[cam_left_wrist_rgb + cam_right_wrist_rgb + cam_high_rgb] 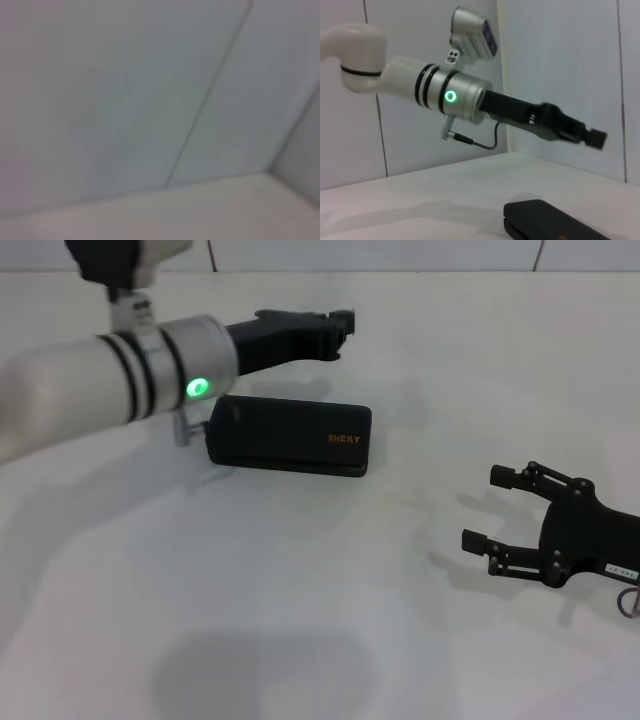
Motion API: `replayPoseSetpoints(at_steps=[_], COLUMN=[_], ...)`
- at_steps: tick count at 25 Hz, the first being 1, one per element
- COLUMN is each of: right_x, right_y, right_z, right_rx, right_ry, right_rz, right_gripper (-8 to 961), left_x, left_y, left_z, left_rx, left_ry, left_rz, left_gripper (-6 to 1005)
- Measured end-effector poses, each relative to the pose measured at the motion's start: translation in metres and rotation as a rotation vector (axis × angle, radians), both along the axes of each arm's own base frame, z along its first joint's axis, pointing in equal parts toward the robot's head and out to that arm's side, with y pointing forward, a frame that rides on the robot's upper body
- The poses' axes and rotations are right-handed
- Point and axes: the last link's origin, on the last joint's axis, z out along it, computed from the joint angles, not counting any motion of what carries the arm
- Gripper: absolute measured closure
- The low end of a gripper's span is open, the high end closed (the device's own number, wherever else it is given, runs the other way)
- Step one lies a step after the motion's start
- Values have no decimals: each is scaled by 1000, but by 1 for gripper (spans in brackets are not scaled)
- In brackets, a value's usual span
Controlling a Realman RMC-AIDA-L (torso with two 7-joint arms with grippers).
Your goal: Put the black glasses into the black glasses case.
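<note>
Black and shut, the black glasses case (289, 435) lies mid-desk (300, 620) under the raised left gripper (343, 325), whose fingers I cannot tell apart, while the right gripper (490, 508) rests spread open aside; no black glasses show.

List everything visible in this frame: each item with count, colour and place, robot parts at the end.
glasses case: 1, black with orange lettering, lid closed, lying on the table left of centre, below the left arm.
glasses: 0 visible in any view.
table: 1, white, fills the head view.
wall: white panels with a dark seam, behind the table.
left arm: 1, white and silver with a green light, reaching over the table above the case.
left gripper: 1, black, held in the air beyond the case, holding nothing visible.
right gripper: 1, black, fingers open, low over the table at the right, empty.
</note>
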Motion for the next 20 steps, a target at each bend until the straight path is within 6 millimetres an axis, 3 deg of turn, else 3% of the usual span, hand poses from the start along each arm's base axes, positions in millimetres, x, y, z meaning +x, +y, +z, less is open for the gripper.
replayPoseSetpoints(at_steps=[3, 7, 13, 20], right_x=[-1, -1, -2, 0], right_y=[1, 1, 2, 1], right_z=[0, 0, -1, 0], right_rx=[0, 0, 0, 0], right_ry=[0, 0, 0, -1], right_rz=[2, 5, 5, 1], right_gripper=[69, 69, 69, 69], left_x=[-12, -37, -64, -85], left_y=[2, -3, -26, -60], left_z=[8, 6, 6, 9], left_rx=[9, 81, 219, 215], left_ry=[-80, -53, 15, 39], left_rz=[-80, -194, -346, -405], left_gripper=[976, 976, 975, 975])
